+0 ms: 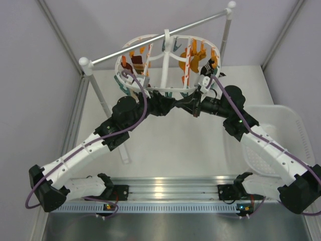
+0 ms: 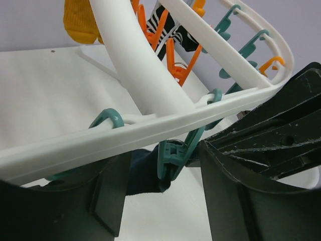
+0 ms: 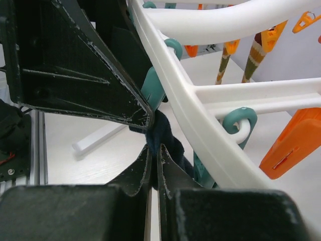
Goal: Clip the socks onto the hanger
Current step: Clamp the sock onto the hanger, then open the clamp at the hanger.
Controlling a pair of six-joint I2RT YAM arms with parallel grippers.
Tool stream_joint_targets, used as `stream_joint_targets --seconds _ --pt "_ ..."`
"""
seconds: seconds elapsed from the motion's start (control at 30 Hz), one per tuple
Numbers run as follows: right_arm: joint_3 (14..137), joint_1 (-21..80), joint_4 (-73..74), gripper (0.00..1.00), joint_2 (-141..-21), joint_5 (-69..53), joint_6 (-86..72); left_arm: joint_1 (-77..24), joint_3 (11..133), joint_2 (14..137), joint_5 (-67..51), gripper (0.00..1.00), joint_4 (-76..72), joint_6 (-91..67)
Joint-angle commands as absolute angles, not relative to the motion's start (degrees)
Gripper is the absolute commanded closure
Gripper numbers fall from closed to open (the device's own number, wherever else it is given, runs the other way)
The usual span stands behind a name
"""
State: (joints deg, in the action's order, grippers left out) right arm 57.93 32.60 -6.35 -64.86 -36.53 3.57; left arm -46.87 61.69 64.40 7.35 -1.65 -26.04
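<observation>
The white oval hanger (image 1: 165, 57) with orange and teal clips hangs from a rod at the back. Both grippers meet under its front rim. My right gripper (image 3: 154, 165) is shut on a dark navy sock (image 3: 165, 138) and holds it up just below the hanger rim (image 3: 190, 100). My left gripper (image 2: 160, 201) is open, its fingers (image 2: 103, 198) wide apart on either side of a teal clip (image 2: 173, 158). The sock (image 2: 143, 170) hangs at that clip, under the rim (image 2: 125, 133). In the top view the left gripper (image 1: 164, 106) and right gripper (image 1: 191, 107) nearly touch and hide the sock.
The metal rod (image 1: 155, 37) on white posts (image 1: 100, 98) carries the hanger. A mustard sock (image 2: 80, 22) and a striped sock (image 3: 256, 55) hang clipped further round the ring. A white bin (image 1: 283, 133) stands at the right. An aluminium rail (image 1: 165, 188) runs along the near edge.
</observation>
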Motion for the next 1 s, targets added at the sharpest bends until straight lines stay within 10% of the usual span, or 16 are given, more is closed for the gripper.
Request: stream_joint_targets --seconds 0.0,0.2,0.97 --pt "59.85 33.57 -7.74 1.00 -64.16 -36.48 4.66 -46.93 61.44 61.79 8.00 0.38 -2.29 -26.63" --pt "59.85 33.57 -6.24 0.65 -63.72 -35.42 5.27 -46.85 61.96 61.35 9.58 0.38 -1.58 -26.54" --pt "52.91 21.56 9.23 0.41 -48.34 -32.76 12.40 -43.95 62.23 61.08 12.39 0.40 -0.26 -26.19"
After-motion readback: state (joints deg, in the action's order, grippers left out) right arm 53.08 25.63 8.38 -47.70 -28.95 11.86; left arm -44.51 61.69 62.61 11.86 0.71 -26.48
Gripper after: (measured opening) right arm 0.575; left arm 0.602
